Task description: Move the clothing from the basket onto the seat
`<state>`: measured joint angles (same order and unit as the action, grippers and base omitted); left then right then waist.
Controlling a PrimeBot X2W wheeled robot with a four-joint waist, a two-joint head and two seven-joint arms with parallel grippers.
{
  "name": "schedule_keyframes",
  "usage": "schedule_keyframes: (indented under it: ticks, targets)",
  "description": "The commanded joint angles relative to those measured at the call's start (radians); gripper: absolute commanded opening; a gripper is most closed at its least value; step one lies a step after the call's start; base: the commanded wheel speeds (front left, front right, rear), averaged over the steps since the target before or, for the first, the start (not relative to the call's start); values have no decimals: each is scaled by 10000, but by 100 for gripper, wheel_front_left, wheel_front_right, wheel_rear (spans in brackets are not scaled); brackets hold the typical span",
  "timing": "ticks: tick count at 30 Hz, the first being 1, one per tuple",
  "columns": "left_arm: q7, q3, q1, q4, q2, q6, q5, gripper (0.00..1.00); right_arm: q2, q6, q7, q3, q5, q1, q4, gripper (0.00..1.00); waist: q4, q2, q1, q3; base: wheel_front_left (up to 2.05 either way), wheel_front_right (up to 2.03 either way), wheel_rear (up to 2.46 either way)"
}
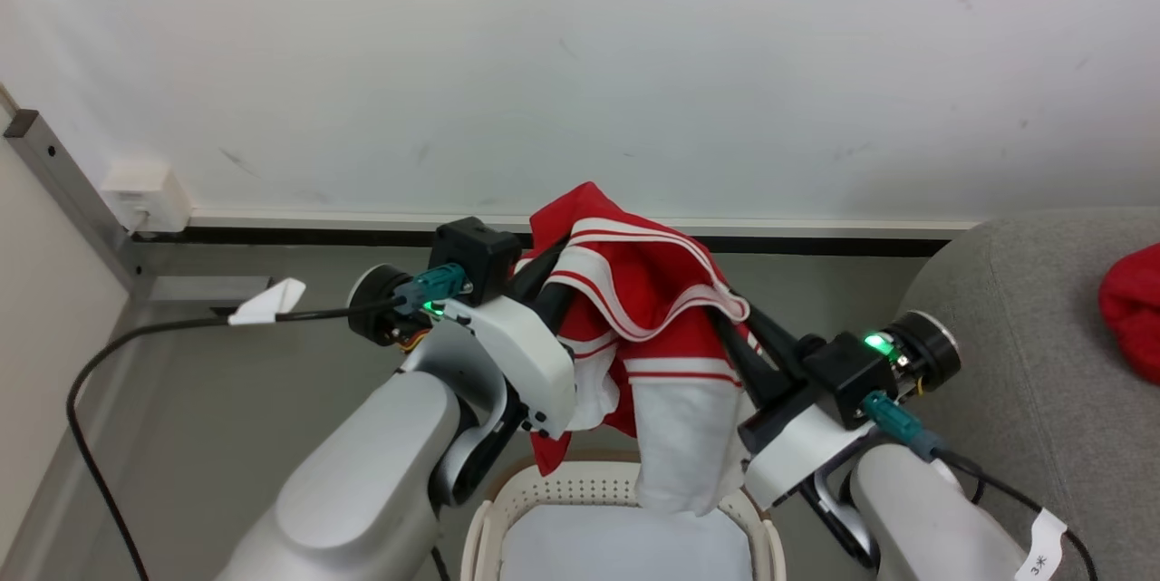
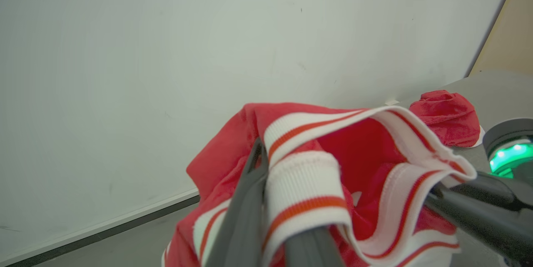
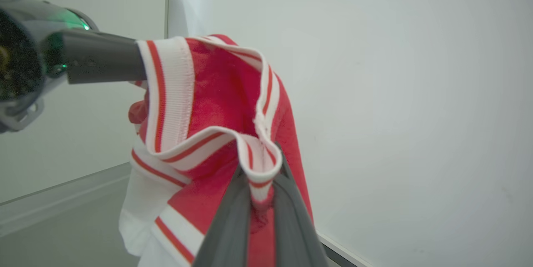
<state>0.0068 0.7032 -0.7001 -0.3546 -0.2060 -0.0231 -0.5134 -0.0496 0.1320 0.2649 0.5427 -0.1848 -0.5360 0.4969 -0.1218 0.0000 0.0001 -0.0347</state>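
red white-striped soft garment [image 1: 666,291] clamped by left gripper [image 1: 544,284] and right gripper [image 3: 259,171] | grey woven upholstered seat [image 1: 1015,363] sited rightward, right gripper nearer

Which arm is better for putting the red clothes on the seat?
Right, probably. The left gripper and right gripper both pinch the clothes above the basket, but the seat is on the right's side.

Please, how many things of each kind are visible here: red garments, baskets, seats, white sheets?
Red garments: 2 (striped garment, crumpled garment)
Laundry basket: 1
Grey seat: 1
White sheet: 1
Total: 5
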Motion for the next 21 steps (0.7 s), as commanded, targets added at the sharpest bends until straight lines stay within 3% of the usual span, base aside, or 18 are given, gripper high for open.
schedule_keyframes:
  ticks: [1,2,3,11,21]
  targets:
    - [-76,-28,108,-20,-93,-40,-15,48,-23,-26,-11,-190,47,-217,-56,0,89,0,-1,-38,0,0,0]
    - [-95,-33,138,-33,-96,-58,-56,92,-18,-26,-11,-348,99,-274,-91,0,137,0,-1,-45,0,0,0]
    - [-38,-43,174,-57,-99,-42,-110,100,-18,-26,-11,-542,146,-335,-136,0,191,0,-1,-58,0,0,0]
    - [131,144,469,14,48,111,-400,100,-18,-26,-11,-1804,759,-792,-355,0,694,0,-1,-46,0,0,0]
    - [103,451,640,271,205,211,-447,100,-163,-26,-9,-2632,1487,-1257,-325,0,1556,0,-1,-74,0,0,0]
